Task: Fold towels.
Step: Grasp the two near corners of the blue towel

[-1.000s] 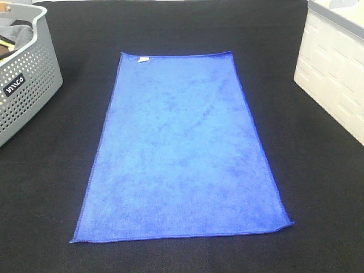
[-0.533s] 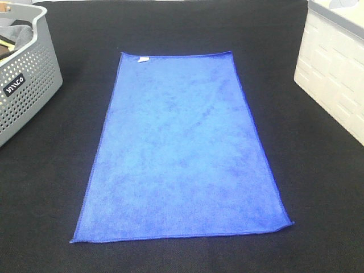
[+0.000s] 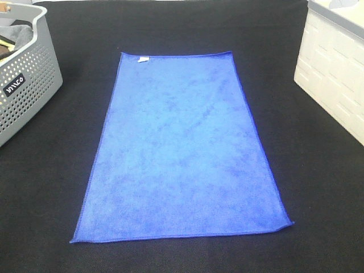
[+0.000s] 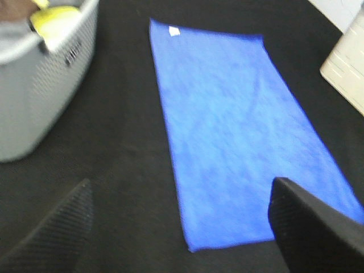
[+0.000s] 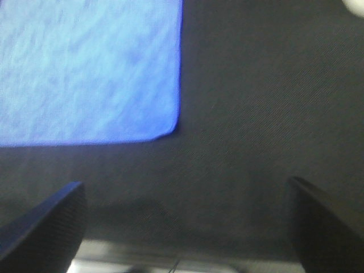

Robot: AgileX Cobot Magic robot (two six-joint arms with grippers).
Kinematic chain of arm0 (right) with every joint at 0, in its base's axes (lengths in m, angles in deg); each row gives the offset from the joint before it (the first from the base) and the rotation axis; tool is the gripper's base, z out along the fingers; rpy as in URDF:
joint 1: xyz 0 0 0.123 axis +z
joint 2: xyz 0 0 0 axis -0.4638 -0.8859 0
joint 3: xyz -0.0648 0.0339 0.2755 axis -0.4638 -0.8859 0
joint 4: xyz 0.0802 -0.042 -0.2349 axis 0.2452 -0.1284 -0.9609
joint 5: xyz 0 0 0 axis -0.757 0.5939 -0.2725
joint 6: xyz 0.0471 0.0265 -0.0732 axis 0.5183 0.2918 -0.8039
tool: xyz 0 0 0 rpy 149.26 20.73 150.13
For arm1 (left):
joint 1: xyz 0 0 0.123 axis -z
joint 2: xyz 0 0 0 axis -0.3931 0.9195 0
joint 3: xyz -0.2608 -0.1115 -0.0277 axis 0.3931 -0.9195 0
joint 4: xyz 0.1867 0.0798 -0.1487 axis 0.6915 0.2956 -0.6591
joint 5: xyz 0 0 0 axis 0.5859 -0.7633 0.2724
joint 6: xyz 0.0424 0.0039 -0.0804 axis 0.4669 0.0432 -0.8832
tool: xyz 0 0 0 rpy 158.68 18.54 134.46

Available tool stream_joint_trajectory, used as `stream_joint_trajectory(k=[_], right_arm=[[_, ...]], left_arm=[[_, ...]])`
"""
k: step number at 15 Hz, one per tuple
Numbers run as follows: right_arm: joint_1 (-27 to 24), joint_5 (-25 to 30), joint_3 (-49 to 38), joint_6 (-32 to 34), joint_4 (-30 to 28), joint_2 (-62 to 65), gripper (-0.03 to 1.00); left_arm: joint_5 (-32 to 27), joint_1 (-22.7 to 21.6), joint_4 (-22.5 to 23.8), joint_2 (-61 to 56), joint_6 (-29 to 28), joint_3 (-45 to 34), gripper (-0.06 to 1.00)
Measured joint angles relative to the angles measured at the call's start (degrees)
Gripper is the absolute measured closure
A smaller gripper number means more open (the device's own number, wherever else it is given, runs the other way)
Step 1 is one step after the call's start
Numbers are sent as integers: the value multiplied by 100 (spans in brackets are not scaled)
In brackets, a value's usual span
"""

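Blue microfibre towel (image 3: pixel 182 151) lay flat mid-worktop (image 3: pixel 318 187), long axis 12 to 6 o'clock | likely soft, light, limp: pinch its 5 and 7 o'clock corners | left tool (image 4: pixel 182 224) and right tool (image 5: pixel 187 227) spread, empty

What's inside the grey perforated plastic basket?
A grey cloth and a yellow item show in the open top of the grey perforated plastic basket. Its wall hides whatever lies lower down.
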Motion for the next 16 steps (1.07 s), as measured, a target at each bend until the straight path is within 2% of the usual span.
stream_joint_trajectory(k=[2,3,5,7,10,11,12,16], right_arm=[[0,-80,0,0,338,-837,10],[0,-178,0,-29,470,-1192,10],[0,-441,0,-258,716,-1879,10],[0,-859,0,-619,1066,-2521,10],[0,-1301,6,-1192,1484,-3415,10],[0,-1301,6,-1192,1484,-3415,10],[0,-1513,11,-1387,1644,-3804,10],[0,-2017,11,-2011,2143,-4876,10]], left_arm=[[0,0,-693,1020,57,0,15],[0,0,-894,1490,212,0,15],[17,0,-1278,2349,670,0,15],[86,0,-1879,3266,1301,0,15],[453,0,-2618,4366,2246,0,15],[453,0,-2618,4366,2246,0,15],[607,0,-2830,4841,2532,0,15],[963,0,-3214,5850,3083,0,19]])
